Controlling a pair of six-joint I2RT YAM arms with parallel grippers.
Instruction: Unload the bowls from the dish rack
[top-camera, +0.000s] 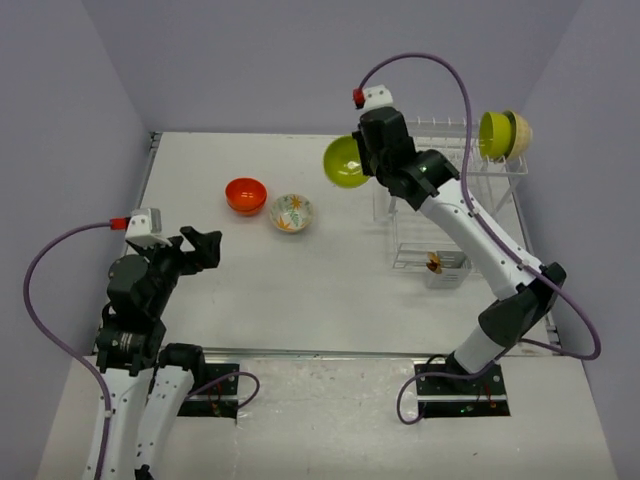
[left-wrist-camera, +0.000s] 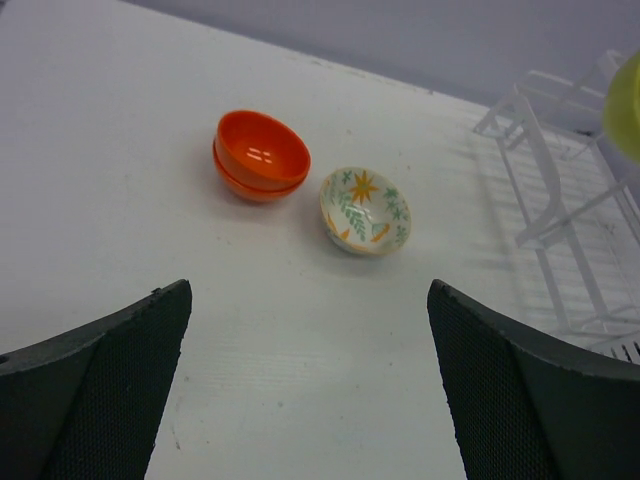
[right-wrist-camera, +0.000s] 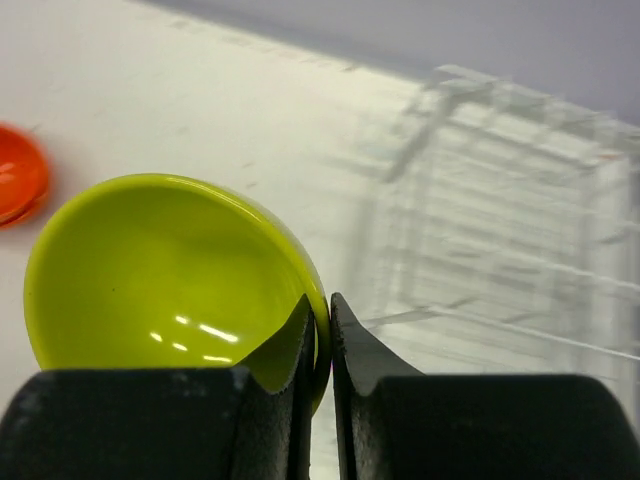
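Observation:
My right gripper (top-camera: 368, 166) is shut on the rim of a lime green bowl (top-camera: 343, 162), held in the air left of the dish rack (top-camera: 462, 185); the wrist view shows the bowl (right-wrist-camera: 160, 270) pinched between the fingers (right-wrist-camera: 322, 340). A second lime green bowl (top-camera: 494, 134) and a beige bowl (top-camera: 522, 135) stand on the rack's top right. Two stacked orange bowls (top-camera: 245, 195) and the white floral bowl (top-camera: 291, 213) sit on the table, also in the left wrist view (left-wrist-camera: 262, 155) (left-wrist-camera: 365, 209). My left gripper (top-camera: 205, 248) is open and empty, near the table's left.
A small cutlery basket (top-camera: 433, 262) with a brownish item stands in front of the rack. The rack's clear wires (left-wrist-camera: 570, 200) reach into the right of the left wrist view. Purple walls close the table at back and sides.

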